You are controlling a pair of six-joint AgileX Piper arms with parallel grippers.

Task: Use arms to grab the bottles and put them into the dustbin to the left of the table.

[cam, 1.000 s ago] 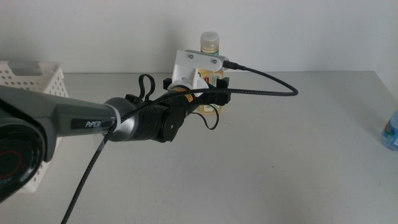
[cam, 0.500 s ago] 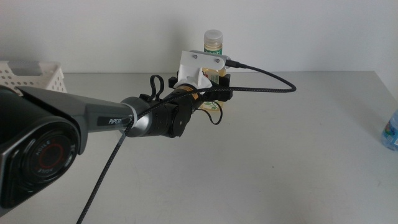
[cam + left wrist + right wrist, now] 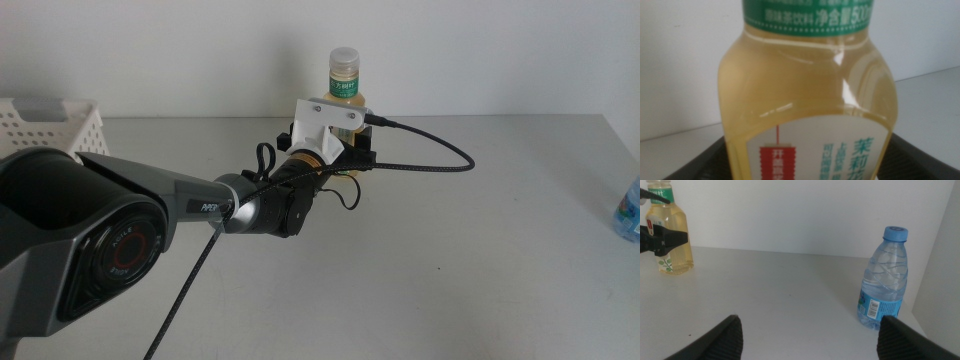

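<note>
The pale-yellow tea bottle [image 3: 345, 85] with its green-white label stands at the back of the table [image 3: 450, 260]. My left gripper [image 3: 350, 152], with its white bracket and black cable, reaches it from the left. In the left wrist view the tea bottle [image 3: 805, 100] fills the picture and one dark jaw stands on each side of it, open. The right wrist view shows the tea bottle [image 3: 667, 235] upright on the table, with dark fingers [image 3: 670, 239] across its middle. My right gripper [image 3: 810, 322] waits open, well above the table. The clear water bottle [image 3: 885, 280] with a blue cap stands at the right.
The white perforated dustbin [image 3: 45, 125] stands at the table's left edge. The water bottle [image 3: 628, 210] shows at the right edge of the middle view. A white wall runs behind the table. The left arm's grey body and black cable [image 3: 430, 150] cross the left half.
The left arm has reached further forward and to the right, bringing its gripper around the tea bottle. The tea bottle has moved slightly back and to the right, and the water bottle has stayed where it was.
</note>
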